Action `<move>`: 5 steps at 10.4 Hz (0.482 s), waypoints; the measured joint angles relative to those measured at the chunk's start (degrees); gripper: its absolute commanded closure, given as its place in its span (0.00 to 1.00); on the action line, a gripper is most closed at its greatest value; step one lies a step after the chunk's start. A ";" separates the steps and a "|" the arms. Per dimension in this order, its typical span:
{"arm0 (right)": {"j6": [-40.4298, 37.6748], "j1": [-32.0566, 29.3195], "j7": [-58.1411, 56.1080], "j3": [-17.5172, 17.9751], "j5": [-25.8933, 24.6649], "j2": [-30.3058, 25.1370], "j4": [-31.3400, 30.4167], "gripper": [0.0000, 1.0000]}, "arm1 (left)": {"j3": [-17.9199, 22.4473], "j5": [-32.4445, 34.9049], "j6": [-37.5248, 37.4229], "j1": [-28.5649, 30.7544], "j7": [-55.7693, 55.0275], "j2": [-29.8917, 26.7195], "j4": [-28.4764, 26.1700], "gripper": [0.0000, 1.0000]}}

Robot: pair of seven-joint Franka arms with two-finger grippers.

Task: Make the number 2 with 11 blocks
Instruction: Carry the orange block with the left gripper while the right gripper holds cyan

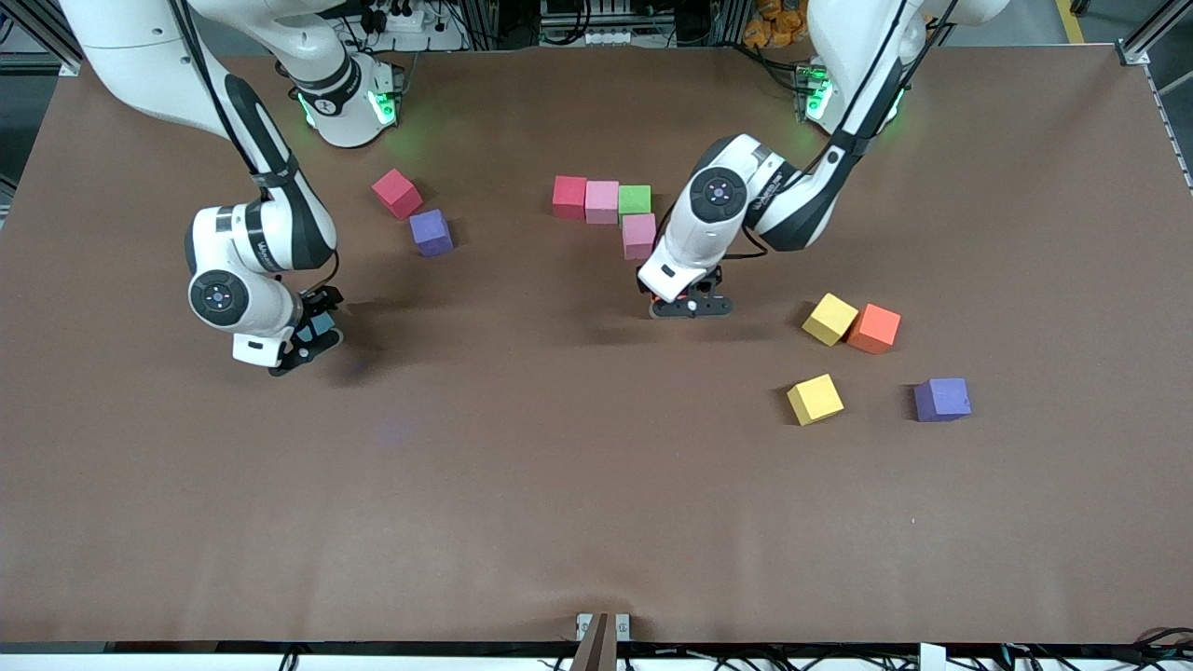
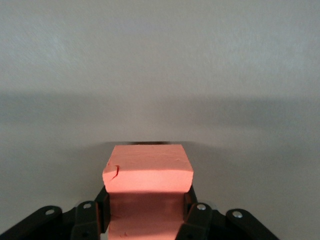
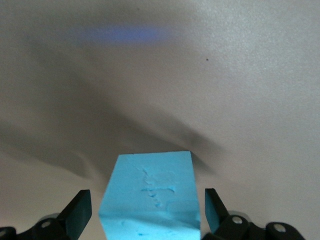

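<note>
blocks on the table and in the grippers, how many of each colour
red blocks: 2
purple blocks: 2
pink blocks: 2
green block: 1
yellow blocks: 2
orange blocks: 2, one in the left gripper
light blue block: 1, inside the open right gripper
total: 12

White rounded arm shells, black joint bands, green base lights, black hands with silver screws

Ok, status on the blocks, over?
Left gripper shut on orange block by the four placed blocks. Right gripper open around light blue block. Nothing in the way.
</note>
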 measured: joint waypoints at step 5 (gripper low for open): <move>-0.06 -1.36 -2.19 -0.10 0.00 -0.43 -0.84 0.00 | -0.19 0.00 0.02 -2.73 -1.51 1.09 1.09 0.55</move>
